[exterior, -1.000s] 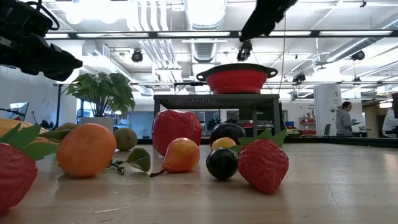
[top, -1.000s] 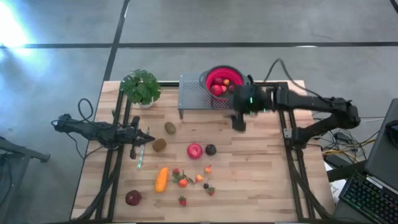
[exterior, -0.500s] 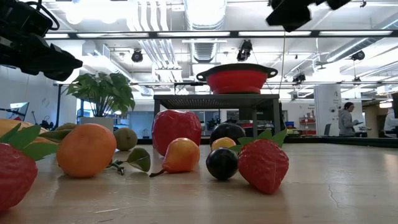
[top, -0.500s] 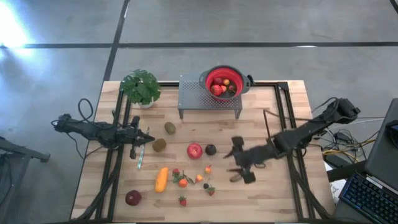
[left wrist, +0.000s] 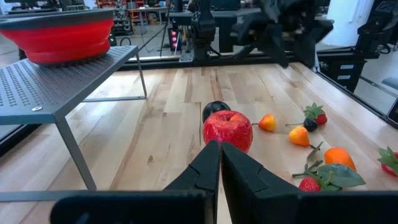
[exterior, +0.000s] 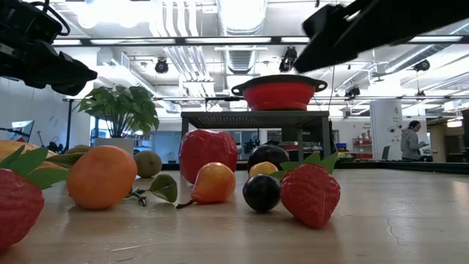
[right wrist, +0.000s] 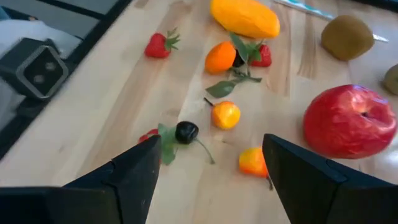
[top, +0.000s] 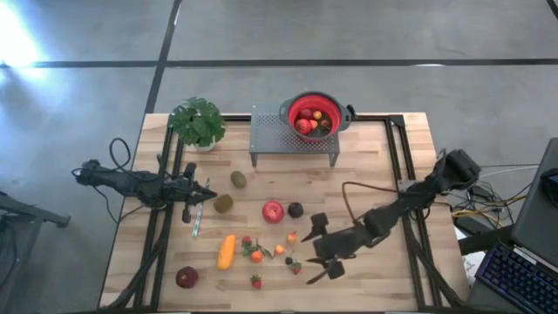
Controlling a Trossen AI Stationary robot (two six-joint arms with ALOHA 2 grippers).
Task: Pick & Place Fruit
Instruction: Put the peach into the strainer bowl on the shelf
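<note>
On the left the left hand (top: 202,194) waits with its fingers pressed together and empty, beside a kiwi (top: 224,203) on the surface (top: 375,174). Further right lies the loose fruit, with the red apple (top: 273,210) and dark plum (top: 296,209) above a scatter of small pieces (top: 270,251), and just right of that scatter hangs the right hand (top: 319,253), fingers spread apart and holding nothing. To do this pick well, I judge it should choose one small piece such as the little orange one (right wrist: 225,114), centre the fingers either side of it and come straight down without nudging its neighbours, then carry it to the red colander (top: 315,114) on the rack; no brand, label or writing can be read anywhere.
</note>
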